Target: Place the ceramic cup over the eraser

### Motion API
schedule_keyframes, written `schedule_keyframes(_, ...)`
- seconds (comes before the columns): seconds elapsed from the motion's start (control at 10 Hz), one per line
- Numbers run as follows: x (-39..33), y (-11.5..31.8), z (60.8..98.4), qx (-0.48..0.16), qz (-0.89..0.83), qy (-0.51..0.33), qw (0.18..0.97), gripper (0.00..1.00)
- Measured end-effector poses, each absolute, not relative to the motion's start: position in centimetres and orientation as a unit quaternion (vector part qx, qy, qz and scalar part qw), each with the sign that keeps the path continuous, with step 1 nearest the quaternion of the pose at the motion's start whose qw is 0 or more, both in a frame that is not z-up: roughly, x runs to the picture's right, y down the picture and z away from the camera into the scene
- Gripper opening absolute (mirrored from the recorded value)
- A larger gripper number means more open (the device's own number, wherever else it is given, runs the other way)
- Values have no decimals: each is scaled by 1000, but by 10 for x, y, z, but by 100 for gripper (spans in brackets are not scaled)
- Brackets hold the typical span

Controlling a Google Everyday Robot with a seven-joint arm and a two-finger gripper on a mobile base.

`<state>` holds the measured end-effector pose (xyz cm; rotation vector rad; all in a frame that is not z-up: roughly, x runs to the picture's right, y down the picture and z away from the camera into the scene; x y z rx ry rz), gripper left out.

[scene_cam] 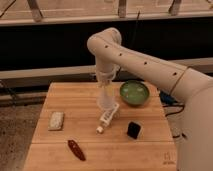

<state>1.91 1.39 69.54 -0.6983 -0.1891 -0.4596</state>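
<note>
The ceramic cup is a pale cream cylinder standing upright near the middle of the wooden table. My gripper comes straight down onto the cup's top, with the wrist right above it. I cannot tell whether the cup rests on the table or is lifted. The eraser is a small black block on the table, to the right of the cup and nearer the front, apart from the cup and the gripper.
A white tube with a cap lies just in front of the cup. A wide green bowl sits to the cup's right. A whitish pad lies at the left, and a dark red elongated object near the front edge.
</note>
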Motion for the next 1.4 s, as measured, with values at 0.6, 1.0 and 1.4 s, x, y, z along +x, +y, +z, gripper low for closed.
schedule_keyframes(0.6, 80, 40, 664, -347, -161, -62, 922, 0)
schedule_keyframes(1.0, 157, 76, 628, -362, -99, -20, 927, 0)
schedule_keyframes(1.4, 186, 116, 612, -376, -52, -8, 925, 0)
